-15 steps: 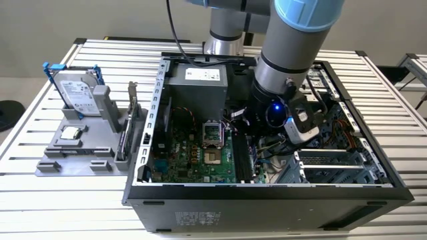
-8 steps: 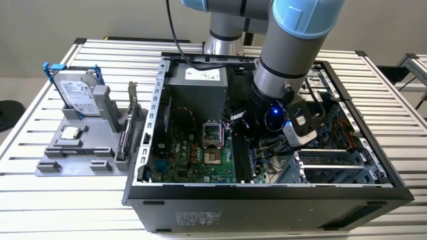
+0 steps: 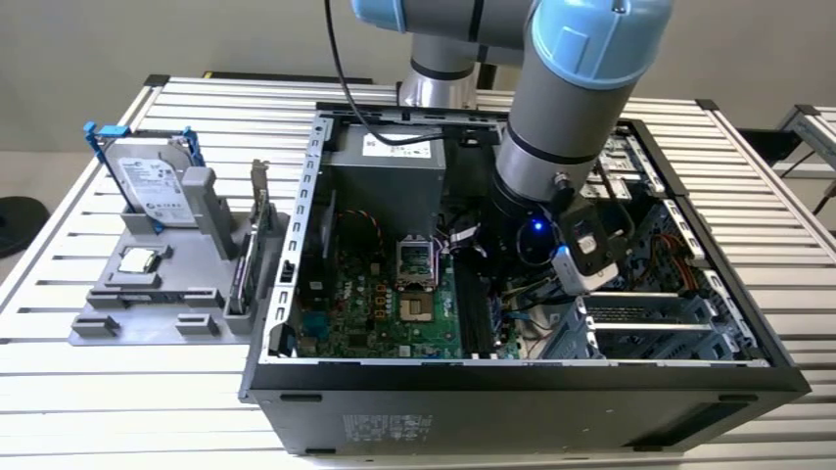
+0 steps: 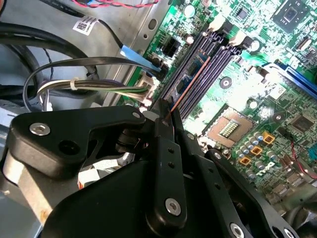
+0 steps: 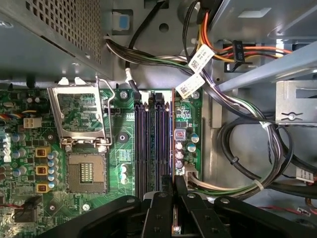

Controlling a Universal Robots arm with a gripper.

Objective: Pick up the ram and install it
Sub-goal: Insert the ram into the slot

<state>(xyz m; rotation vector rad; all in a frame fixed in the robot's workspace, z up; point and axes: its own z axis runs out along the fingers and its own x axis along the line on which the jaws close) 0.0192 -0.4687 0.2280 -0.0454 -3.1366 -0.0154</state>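
Claw (image 5: 173,208) closed on the ram (image 5: 173,134), gripped edge-on between two black fingers (image 4: 166,163) in both wrist views. Ram held upright, thin edge (image 4: 190,82) running along the memory slots (image 5: 148,144), at the slot on the far side from the processor socket (image 5: 86,171); whether seated in that slot or just above it cannot be told. Socket open, metal frame (image 5: 79,116) tipped up just beyond it. Past the slots, bundled cables (image 5: 163,59) with white tags, then the perforated power supply box (image 5: 64,29). Seen from the exterior view, arm (image 3: 569,108) reaching down into the open computer case (image 3: 523,377) on the slatted bench (image 3: 144,392). Right beside the case, toward the exterior view's left, grey holder (image 3: 163,284) carrying a hard drive (image 3: 151,181) and a small square chip (image 3: 139,260).
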